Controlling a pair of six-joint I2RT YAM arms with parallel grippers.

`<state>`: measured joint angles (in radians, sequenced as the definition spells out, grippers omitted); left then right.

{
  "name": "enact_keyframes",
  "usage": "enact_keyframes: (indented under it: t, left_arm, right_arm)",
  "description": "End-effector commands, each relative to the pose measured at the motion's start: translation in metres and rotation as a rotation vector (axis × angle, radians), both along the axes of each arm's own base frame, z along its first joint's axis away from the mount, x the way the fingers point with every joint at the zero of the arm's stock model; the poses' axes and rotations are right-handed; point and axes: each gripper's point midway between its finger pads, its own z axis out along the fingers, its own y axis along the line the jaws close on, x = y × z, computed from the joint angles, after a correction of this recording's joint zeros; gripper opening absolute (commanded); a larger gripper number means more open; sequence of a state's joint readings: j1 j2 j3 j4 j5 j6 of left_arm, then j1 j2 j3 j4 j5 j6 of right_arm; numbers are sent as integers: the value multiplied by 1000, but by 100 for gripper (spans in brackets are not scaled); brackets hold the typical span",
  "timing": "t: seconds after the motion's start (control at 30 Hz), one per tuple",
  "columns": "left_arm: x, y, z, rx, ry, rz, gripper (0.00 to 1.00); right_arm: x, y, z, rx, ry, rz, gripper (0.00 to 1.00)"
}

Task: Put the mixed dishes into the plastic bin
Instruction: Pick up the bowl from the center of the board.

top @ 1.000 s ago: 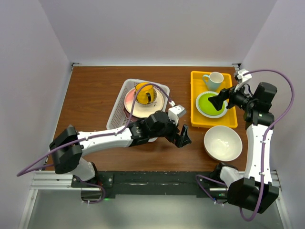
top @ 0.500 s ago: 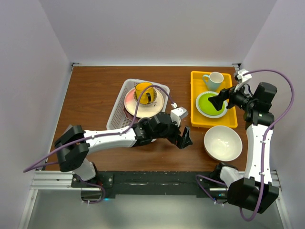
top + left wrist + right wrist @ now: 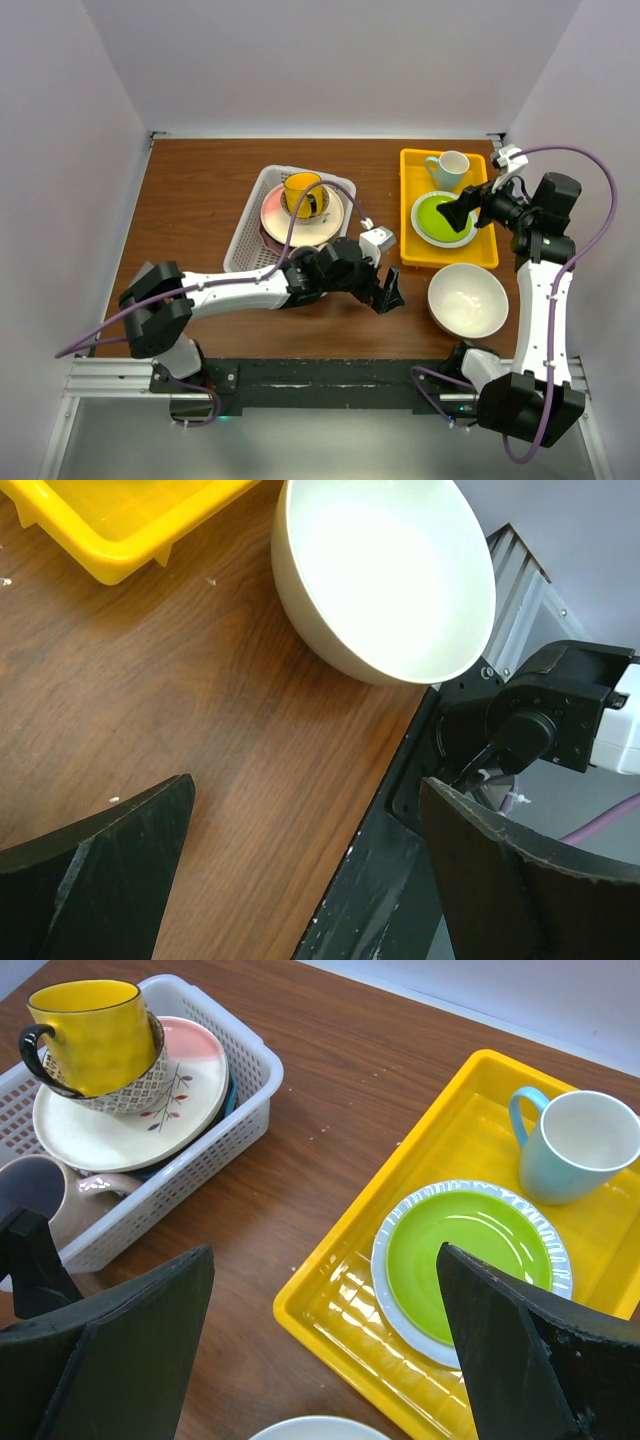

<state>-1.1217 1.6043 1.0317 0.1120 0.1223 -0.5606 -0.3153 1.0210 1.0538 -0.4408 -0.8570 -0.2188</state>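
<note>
Top view, left to right. The white plastic bin (image 3: 243, 232) sits on the wooden table (image 3: 195, 190), left of centre. Inside it, a yellow mug (image 3: 302, 193) stands upright in a small patterned bowl (image 3: 140, 1088), which rests on a pink-and-cream plate (image 3: 332, 216) atop darker plates. A beige mug (image 3: 42, 1195) lies tipped at the bin's near end, seemingly inside the wall.

The left gripper (image 3: 388, 293) hangs over bare table between the bin and the large cream bowl (image 3: 468, 299). Its 2 fingers (image 3: 110, 840) are spread wide with nothing between them. The bowl stands upright on the table near the front edge, well apart from the bin.

The yellow tray (image 3: 406, 210), right of centre, carries a green plate (image 3: 430, 220) and a light blue mug (image 3: 450, 168). The right gripper (image 3: 460, 213) hangs above the green plate, fingers (image 3: 120, 1340) fully parted and holding nothing.
</note>
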Motion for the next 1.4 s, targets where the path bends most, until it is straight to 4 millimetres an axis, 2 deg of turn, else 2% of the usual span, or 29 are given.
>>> enact_keyframes:
  t: [0.0, 0.33, 1.37]
  left_arm:
    - [4, -13, 17, -62, -25, 8, 100]
    - [6, -16, 14, -55, -22, 8, 100]
    - [7, -33, -13, -15, 29, 31, 100]
  right_arm:
    - [0, 2, 1, -1, -18, 25, 97]
    - [0, 2, 0, 0, -15, 27, 97]
    - [1, 2, -1, -2, -14, 28, 97]
